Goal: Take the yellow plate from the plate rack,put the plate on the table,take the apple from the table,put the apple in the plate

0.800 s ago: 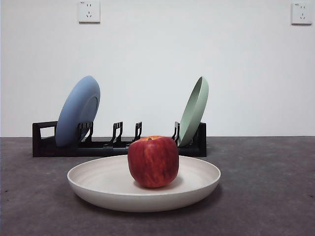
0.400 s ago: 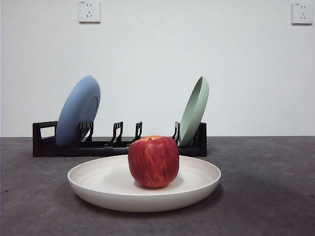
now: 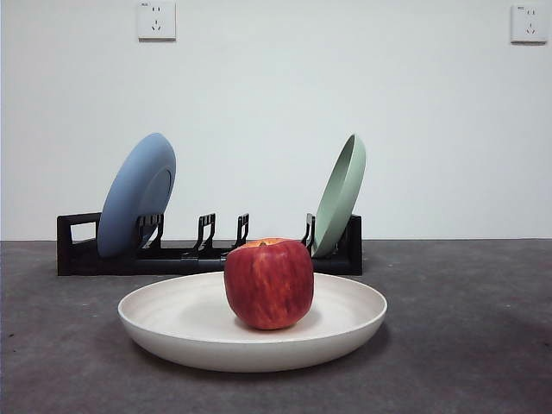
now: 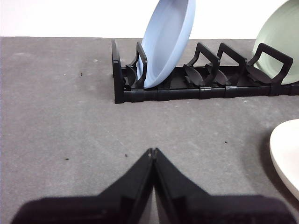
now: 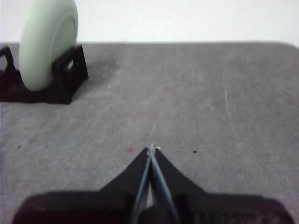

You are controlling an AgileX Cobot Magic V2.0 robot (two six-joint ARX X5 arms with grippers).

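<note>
A: Grippers?
B: Left gripper (image 4: 153, 151) and right gripper (image 5: 152, 149): black jaws pressed together, empty, above the dark grey matte table (image 3: 466, 328).
A: Fruit?
B: Round red apple (image 3: 268, 283) upright in the wide cream plate (image 3: 172, 332), before the long black pronged plate rack (image 3: 207, 257).

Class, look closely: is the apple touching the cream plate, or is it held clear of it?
Touching. In the front view the apple sits inside the cream plate, its base resting on the plate's floor with no gap, and no gripper is near it.
</note>
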